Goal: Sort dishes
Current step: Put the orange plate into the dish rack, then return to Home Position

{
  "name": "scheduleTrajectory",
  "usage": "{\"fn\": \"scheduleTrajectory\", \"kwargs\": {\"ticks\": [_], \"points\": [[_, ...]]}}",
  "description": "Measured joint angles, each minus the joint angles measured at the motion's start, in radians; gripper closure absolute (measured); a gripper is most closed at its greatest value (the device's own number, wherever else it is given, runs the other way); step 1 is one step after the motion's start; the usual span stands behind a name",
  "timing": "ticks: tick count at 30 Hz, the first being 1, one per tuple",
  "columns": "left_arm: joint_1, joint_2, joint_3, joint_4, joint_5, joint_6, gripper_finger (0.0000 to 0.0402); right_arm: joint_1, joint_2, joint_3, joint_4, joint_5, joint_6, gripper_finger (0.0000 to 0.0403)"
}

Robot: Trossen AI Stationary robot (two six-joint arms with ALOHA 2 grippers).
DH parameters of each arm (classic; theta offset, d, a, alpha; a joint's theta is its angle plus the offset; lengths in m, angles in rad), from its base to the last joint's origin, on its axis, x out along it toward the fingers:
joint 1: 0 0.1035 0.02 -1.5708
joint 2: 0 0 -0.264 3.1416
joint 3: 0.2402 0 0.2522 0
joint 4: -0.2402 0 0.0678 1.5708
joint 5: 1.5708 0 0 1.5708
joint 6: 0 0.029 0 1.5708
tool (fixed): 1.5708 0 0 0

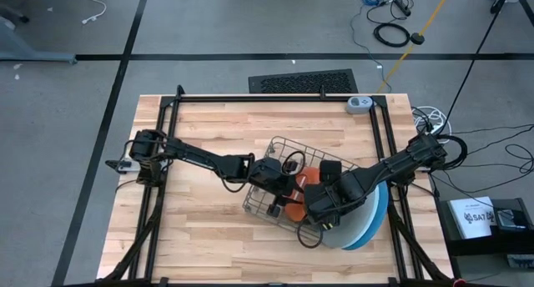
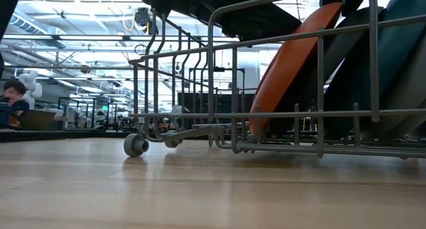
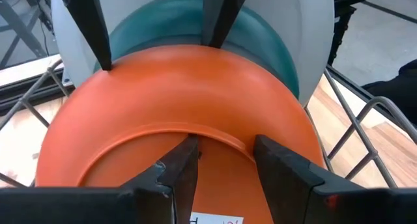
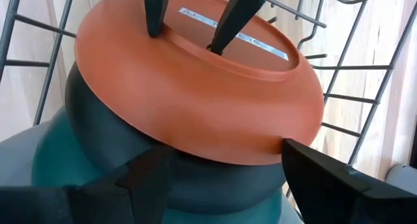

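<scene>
Both grippers meet at the orange plate (image 1: 302,183), which leans on the darker dishes (image 4: 130,165) inside the wire rack (image 1: 275,145). Left gripper (image 3: 225,162) is at its foot ring; right gripper (image 4: 221,168) straddles its rim, fingers apart. Better one backs off before lifting.

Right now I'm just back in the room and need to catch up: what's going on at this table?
Both dark arms meet at the wire dish rack on the wooden table. The left gripper has its fingers on either side of the foot ring of the small round orange plate, which leans in the rack. The right gripper stands open at that plate's opposite rim. Behind it lean black, teal and larger pale plates.
</scene>
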Motion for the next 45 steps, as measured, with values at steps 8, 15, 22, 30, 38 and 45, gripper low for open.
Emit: {"fn": "scheduleTrajectory", "kwargs": {"ticks": [8, 15, 22, 30, 38, 45], "points": [[0.015, 0.004, -0.001, -0.025, 0.031, -0.028, 0.0247, -0.003, -0.002, 0.003, -0.024, -0.067, -0.063, 0.0138], [0.015, 0.007, -0.005, -0.050, 0.034, -0.028, 0.0247, -0.002, -0.008, 0.004, -0.048, -0.122, -0.094, 0.0138], [0.021, 0.008, -0.006, -0.077, 0.023, -0.022, 0.0247, -0.002, -0.012, 0.003, -0.121, -0.129, -0.071, 0.0138], [0.022, 0.008, -0.006, -0.076, 0.023, -0.020, 0.0247, -0.001, -0.012, 0.041, -0.117, -0.061, -0.072, 0.0138], [0.024, -0.040, -0.010, -0.093, 0.011, -0.002, 0.0247, 0.038, -0.012, 0.094, 0.025, 0.194, -0.195, 0.0138], [0.024, -0.181, -0.008, -0.132, 0.010, 0.012, 0.0247, 0.079, -0.012, 0.095, 0.193, 0.437, -0.255, 0.0142]]}}
